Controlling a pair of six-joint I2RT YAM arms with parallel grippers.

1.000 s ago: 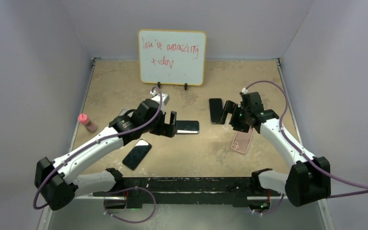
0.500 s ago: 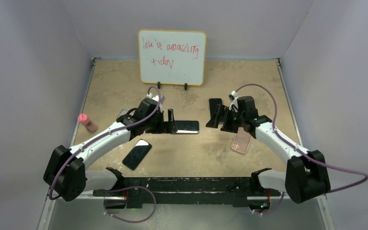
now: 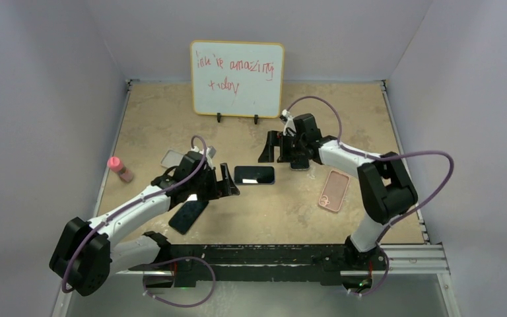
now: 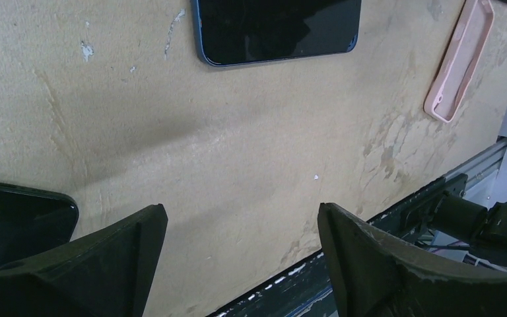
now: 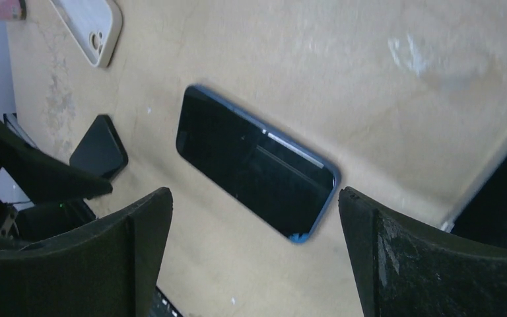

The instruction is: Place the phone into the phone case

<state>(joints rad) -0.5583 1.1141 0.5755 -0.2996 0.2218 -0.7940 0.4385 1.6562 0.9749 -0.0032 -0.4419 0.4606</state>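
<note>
over the table (image 3: 165, 112), top view: blue-edged phone (image 3: 254, 175) lies flat, screen up, mid-table between the two arms. pink case (image 3: 334, 190) lies flat off to its right, not touching it.
top view, left gripper (image 3: 228, 184): just left of that phone, jaws spread wide, nothing in them.
top view, right gripper (image 3: 271, 146): just behind the phone on the whiteboard (image 3: 237, 78) side, jaws wide as well, empty.
top view, extras: dark phone (image 3: 188, 216) under the left arm, white case (image 3: 171, 158) further back, pink bottle (image 3: 120, 169) near the left edge.
left wrist view: only bare tabletop between the fingers. blue-edged phone is up ahead, pink case far right, a corner of the dark phone by one finger. no contact with anything.
right wrist view: blue-edged phone sits framed between the open fingers but lies diagonal to them, untouched. can't tell how high the fingers are above it.
step, my guess: lining up to grab the blue-edged phone. can't tell which case it's meant for, but the pink one's closest.
how i'd do it: square the wrist to the phone first, straddle the narrow width, get the pads low on the long edges and close slowly so the thin slab doesn't skate away.
watch out: the arms are close here, so let just one commit.
</note>
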